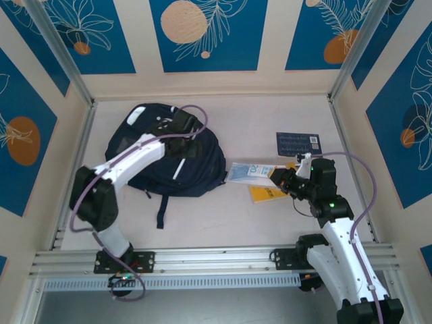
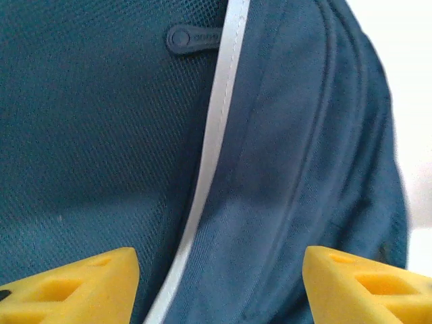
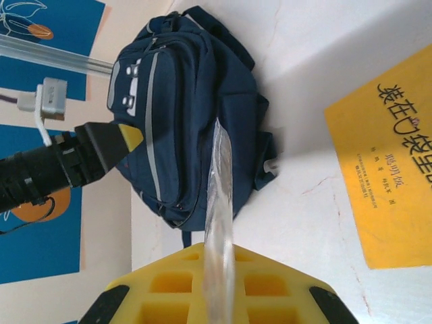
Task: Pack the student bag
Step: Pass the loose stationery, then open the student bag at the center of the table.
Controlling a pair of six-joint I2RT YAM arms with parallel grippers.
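Pinching a thin clear plastic sleeve [image 3: 219, 177] in my right gripper [image 3: 219, 291], I see the big navy-blue fabric backpack [image 1: 197, 173] lying to its left, directly under my left gripper [image 2: 219, 283], jaws apart and empty.

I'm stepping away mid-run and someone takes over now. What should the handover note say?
Left pincer: open, low over the student bag, holding nothing.
Right pincer: shut on a clear plastic packet, right of the bag.
Yellow book and navy card lie on the table, right of the bag.
Done: nothing visibly packed.
To do: packet, book, card into the bag.
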